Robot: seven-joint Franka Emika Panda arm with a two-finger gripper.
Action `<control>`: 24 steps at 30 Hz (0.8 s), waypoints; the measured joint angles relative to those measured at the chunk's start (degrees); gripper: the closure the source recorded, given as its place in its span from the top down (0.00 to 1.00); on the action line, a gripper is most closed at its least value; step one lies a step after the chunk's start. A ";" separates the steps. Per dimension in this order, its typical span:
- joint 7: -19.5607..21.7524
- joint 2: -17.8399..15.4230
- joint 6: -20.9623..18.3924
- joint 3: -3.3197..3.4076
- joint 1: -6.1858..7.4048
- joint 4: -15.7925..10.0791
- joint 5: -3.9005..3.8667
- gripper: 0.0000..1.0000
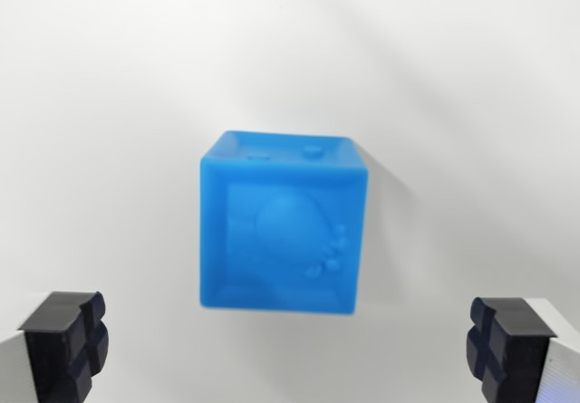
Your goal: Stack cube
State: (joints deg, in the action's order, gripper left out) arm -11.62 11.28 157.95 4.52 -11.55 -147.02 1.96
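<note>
A blue cube (283,226) fills the middle of the wrist view, resting on a white surface (109,104). Its near face carries a raised footprint shape, and a small stud sits on its top face. My gripper (285,349) is open, with one black fingertip (65,341) at the wrist view's lower left and the other at the lower right. Both pads stand well apart from the cube's sides, and nothing lies between them. The cube sits just beyond the line joining the two fingertips. No second cube shows in this view.
Plain white surface surrounds the cube on all sides. A faint shadow falls at the cube's right.
</note>
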 joint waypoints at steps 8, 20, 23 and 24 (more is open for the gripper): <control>-0.90 5.67 4.77 -0.73 -0.36 0.75 1.16 1.00; -1.44 11.97 9.66 -2.02 -1.50 2.23 1.81 1.00; -1.45 12.98 10.37 -2.28 -1.76 2.52 1.81 1.00; -1.45 13.23 10.60 -2.35 -1.83 2.58 1.81 1.00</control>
State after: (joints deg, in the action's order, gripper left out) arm -13.06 24.52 168.55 2.17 -13.38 -144.45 3.77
